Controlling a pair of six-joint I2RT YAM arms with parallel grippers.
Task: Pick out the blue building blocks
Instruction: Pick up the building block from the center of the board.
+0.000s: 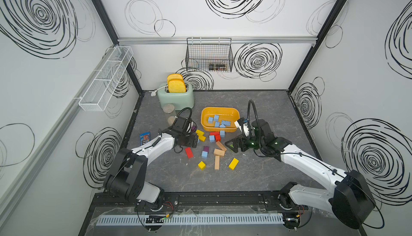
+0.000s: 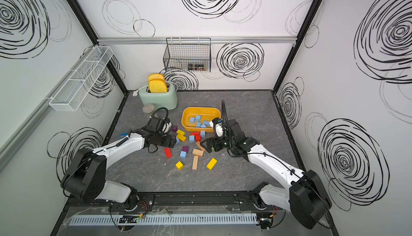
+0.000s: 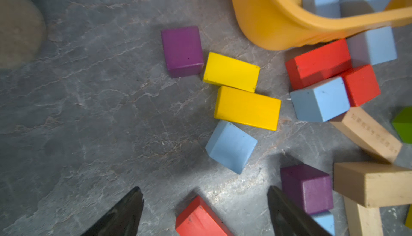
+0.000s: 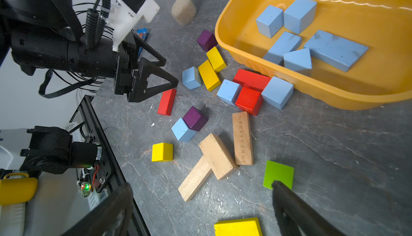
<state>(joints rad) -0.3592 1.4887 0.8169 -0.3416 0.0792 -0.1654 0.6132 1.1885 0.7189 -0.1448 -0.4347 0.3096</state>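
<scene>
Left wrist: blue cube (image 3: 230, 147) near left gripper (image 3: 205, 189); jaws seemingly apart

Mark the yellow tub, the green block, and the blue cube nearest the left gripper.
yellow tub (image 4: 330, 100), right wrist view, outer wall.
green block (image 4: 278, 173), right wrist view, top face.
blue cube (image 3: 230, 147), left wrist view, top face.

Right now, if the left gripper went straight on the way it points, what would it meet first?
Probably the blue cube, lying just ahead of the left gripper in line with its open jaws, beside a yellow brick. The gripper's height is unclear, so it might pass over it.
</scene>
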